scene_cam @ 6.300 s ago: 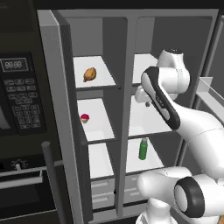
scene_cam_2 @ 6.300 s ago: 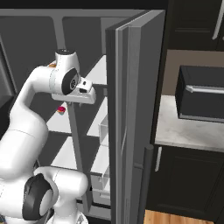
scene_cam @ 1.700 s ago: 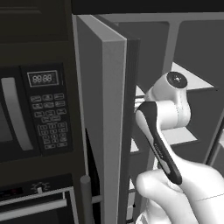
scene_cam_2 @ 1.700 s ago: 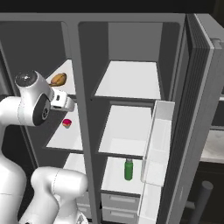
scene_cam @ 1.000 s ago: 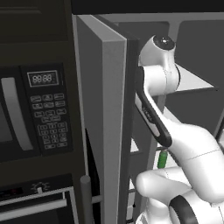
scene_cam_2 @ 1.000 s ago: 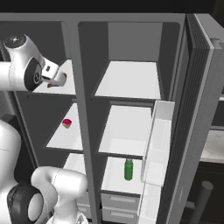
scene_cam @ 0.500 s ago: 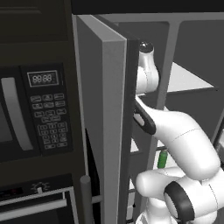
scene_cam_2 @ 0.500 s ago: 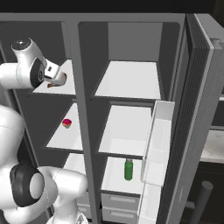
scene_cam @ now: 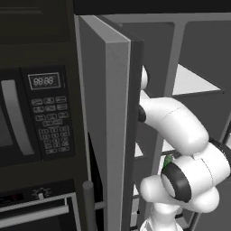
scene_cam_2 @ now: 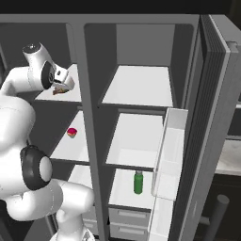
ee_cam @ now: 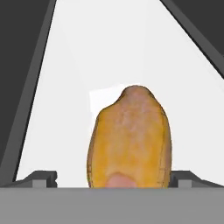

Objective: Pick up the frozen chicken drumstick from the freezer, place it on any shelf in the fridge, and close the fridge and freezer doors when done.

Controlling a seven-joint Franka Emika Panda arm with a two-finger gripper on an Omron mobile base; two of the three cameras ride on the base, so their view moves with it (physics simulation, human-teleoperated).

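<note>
Grey and tall, the side-by-side unit stands with both doors swung open: the freezer [scene_cam_2: 61,122] is the narrow compartment, the fridge [scene_cam_2: 141,108] the wider one with a green bottle [scene_cam_2: 138,182] on a lower shelf. On the freezer's top white shelf [ee_cam: 131,52] lies the frozen chicken drumstick [ee_cam: 129,138], golden-brown, tapered end pointing away. The gripper [scene_cam_2: 62,87] is right at it, and the hand view shows its 2 fingers [ee_cam: 41,178] spread, 1 either side of the meat and not yet pinching it. To grasp well, my judgement is that the fingers should close squarely across the thick middle, then lift straight off the shelf before drawing out past the centre divider. Whether the fingers touch the meat cannot be told. From the left base view, the freezer door [scene_cam: 108,135] hides the shelf and gripper; a small pink-red item [scene_cam_2: 72,132] sits 1 shelf lower.
</note>
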